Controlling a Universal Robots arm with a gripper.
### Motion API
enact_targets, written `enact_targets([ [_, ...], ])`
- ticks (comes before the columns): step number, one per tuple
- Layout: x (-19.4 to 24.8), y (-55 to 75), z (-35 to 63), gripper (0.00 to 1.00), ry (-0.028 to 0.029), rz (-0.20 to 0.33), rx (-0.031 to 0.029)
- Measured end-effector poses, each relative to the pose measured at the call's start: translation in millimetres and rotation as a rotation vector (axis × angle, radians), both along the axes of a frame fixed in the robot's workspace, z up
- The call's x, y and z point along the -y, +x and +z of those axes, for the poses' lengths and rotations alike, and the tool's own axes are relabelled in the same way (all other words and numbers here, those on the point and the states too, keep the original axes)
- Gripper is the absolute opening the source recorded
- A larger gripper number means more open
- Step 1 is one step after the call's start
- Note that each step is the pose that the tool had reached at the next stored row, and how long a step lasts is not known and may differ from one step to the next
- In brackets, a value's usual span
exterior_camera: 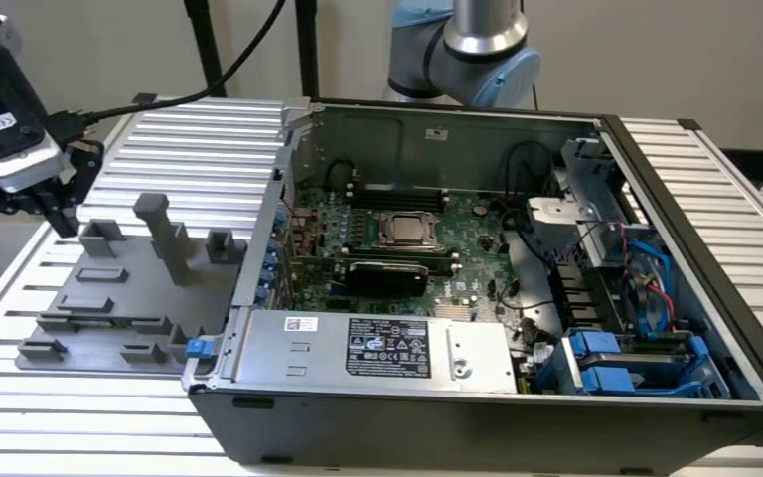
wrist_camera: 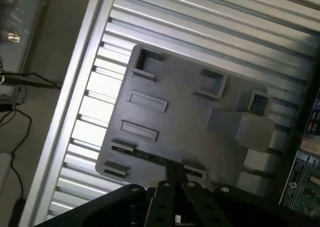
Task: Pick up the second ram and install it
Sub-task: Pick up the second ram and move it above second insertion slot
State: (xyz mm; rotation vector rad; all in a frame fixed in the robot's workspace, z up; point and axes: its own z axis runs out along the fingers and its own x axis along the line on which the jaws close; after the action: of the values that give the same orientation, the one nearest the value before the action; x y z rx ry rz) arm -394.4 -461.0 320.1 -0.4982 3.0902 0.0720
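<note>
One thin green RAM stick lay in the grey plastic fixture, so the narrow, empty end effector probably needed opening and centring over it.

One computer case, one grey fixture plate, one green ram stick

The long thin ram stick is green; the flat plastic fixture plate is grey; the ribbed metal table is silver with stripes
</note>
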Motion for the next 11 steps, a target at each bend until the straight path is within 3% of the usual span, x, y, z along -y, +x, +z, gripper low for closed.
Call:
enact_targets([
  [11,0.0,0.0,-10.9,0.00,0.0001,0.210,0.0001],
])
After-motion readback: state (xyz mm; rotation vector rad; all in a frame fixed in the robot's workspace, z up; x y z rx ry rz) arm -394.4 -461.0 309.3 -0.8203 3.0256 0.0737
